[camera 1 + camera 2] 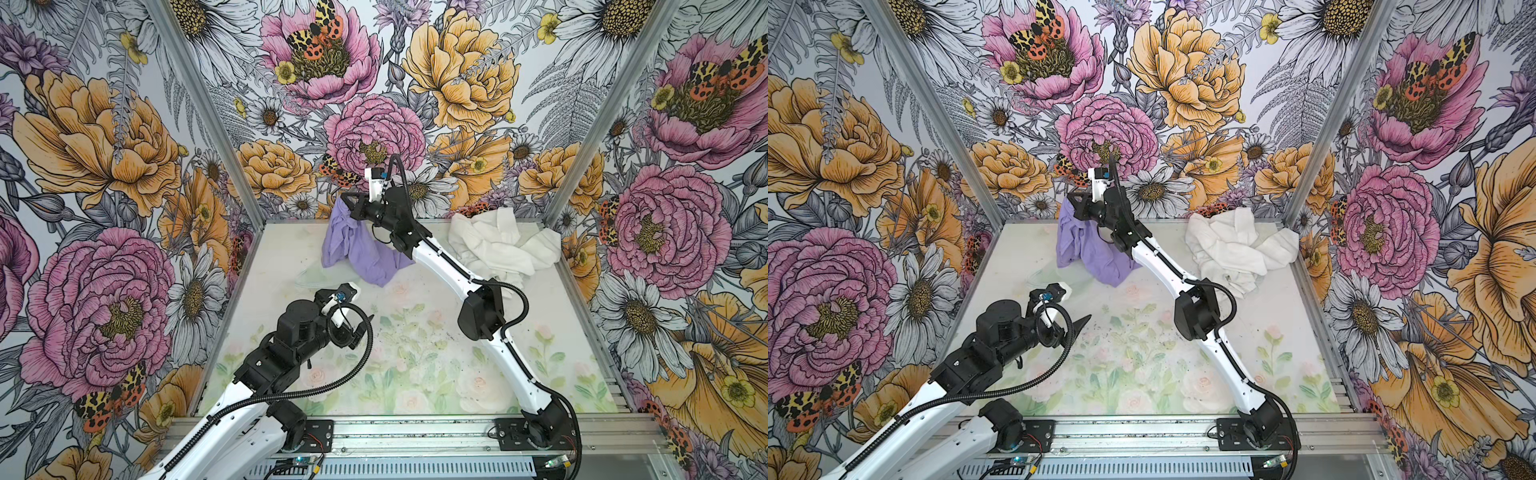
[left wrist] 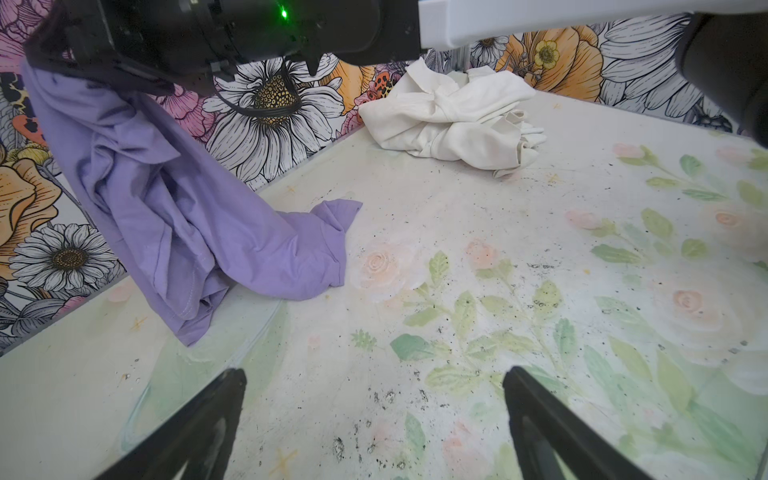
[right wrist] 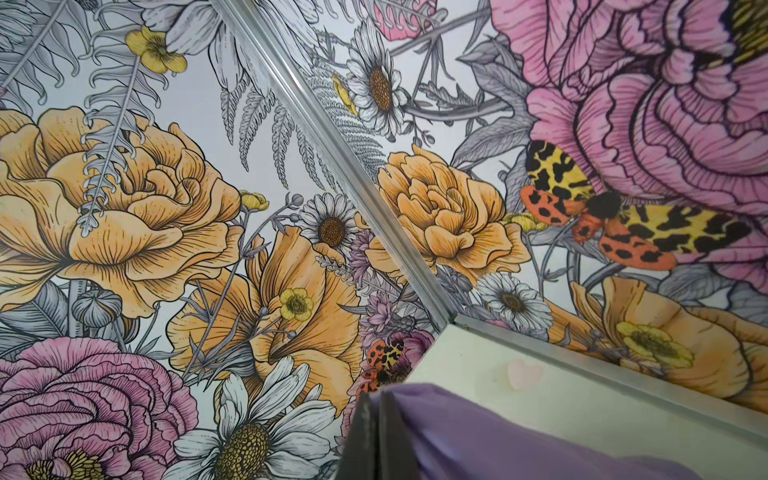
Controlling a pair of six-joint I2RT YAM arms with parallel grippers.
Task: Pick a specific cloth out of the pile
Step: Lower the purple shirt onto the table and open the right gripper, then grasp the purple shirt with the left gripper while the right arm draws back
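The lavender-purple cloth hangs from my right gripper near the back wall, left of the table's middle. Its lower end trails on the table. In the right wrist view the gripper is shut on a fold of the cloth. The pile of white cloths lies in the back right corner, apart from the purple one. My left gripper hovers open over the table in front of the cloth, holding nothing.
Flower-printed walls close in the table on three sides, with metal posts at the back corners. The right arm crosses diagonally from its base on the front rail. Black specks dot the table surface.
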